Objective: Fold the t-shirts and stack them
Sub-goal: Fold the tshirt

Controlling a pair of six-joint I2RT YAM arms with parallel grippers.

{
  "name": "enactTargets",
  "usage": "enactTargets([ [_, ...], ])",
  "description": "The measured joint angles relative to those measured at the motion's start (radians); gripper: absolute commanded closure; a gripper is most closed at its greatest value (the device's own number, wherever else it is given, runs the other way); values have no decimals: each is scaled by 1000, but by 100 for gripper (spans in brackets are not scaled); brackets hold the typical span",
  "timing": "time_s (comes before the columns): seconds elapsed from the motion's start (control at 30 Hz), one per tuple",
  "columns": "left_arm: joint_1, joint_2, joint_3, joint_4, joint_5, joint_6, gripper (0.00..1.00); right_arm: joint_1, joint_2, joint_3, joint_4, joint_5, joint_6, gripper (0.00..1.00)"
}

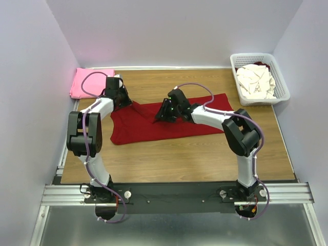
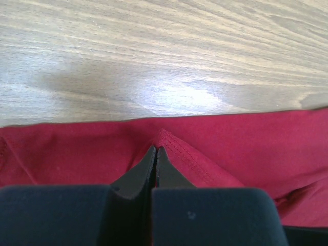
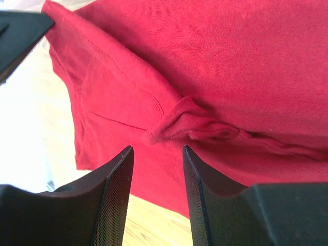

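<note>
The dark red t-shirt [image 1: 138,128] lies spread across the middle of the wooden table [image 1: 205,159], the left gripper [image 2: 156,149] pinched tight on its far-left hem, the right gripper [image 3: 157,149] parted just over a bunched fold, and the pink t-shirt [image 1: 84,84] in the far-left corner.

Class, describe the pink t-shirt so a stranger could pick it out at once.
Start at the wooden table and go to its far left corner. The pink t-shirt lies there, folded flat. It alone is pink; the dark red t-shirt is spread mid-table.
</note>
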Motion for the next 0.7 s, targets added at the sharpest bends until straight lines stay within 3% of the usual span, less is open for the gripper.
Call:
enactTargets([
  [0.7, -8, 0, -9, 0, 0, 1, 97, 22, 106, 79, 8, 23, 175, 50],
])
